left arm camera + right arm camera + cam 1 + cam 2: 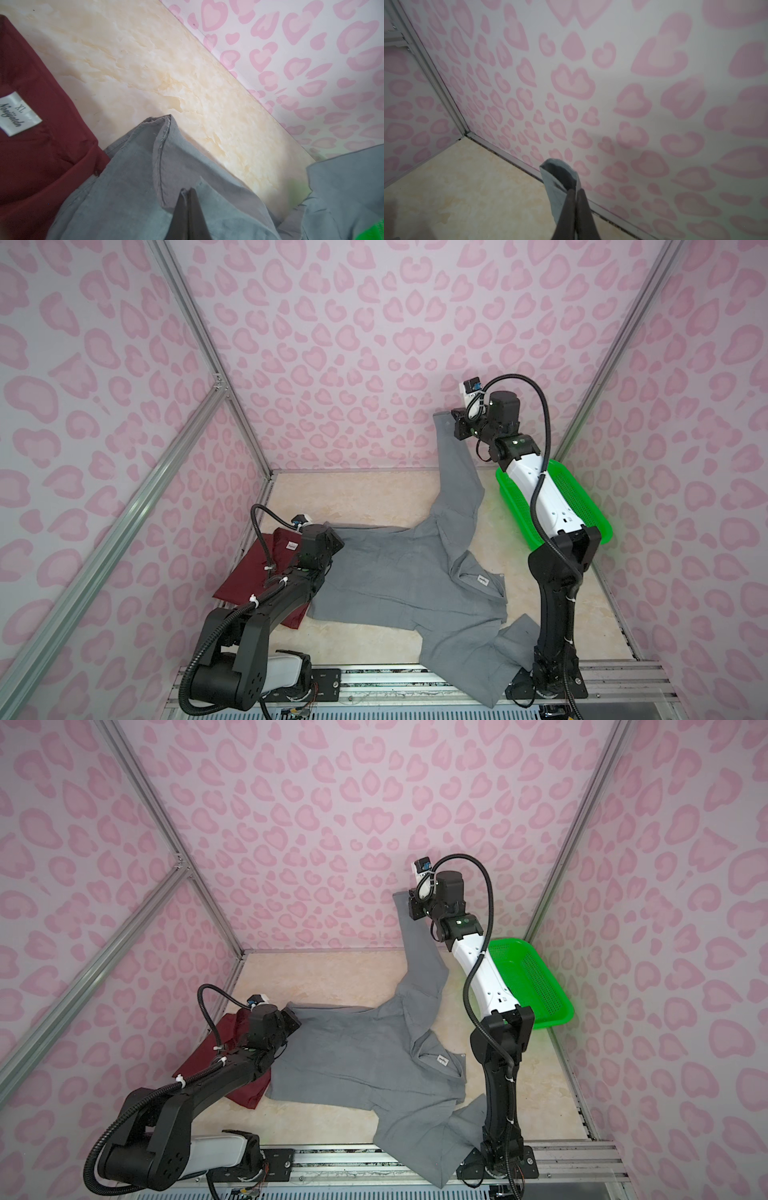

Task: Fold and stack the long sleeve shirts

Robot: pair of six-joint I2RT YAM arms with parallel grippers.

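Observation:
The grey long sleeve shirt [386, 572] [353, 1052] lies spread across the table, collar and neck label toward the right. My right gripper [455, 423] [576, 191] is shut on one sleeve's cuff [556, 172] and holds it high by the back wall, so the sleeve [457, 472] hangs stretched. My left gripper [337, 541] [188, 190] is shut on the grey shirt's [128, 187] far left edge. The maroon shirt [249, 572] [41, 155] lies folded at the left, partly under my left arm, its white label [18, 113] showing.
A bright green perforated basket [598, 526] [536, 977] sits at the right, behind the right arm. The grey shirt's other sleeve [469, 668] drapes over the table's front rail by the right arm's base. Patterned walls close in on three sides.

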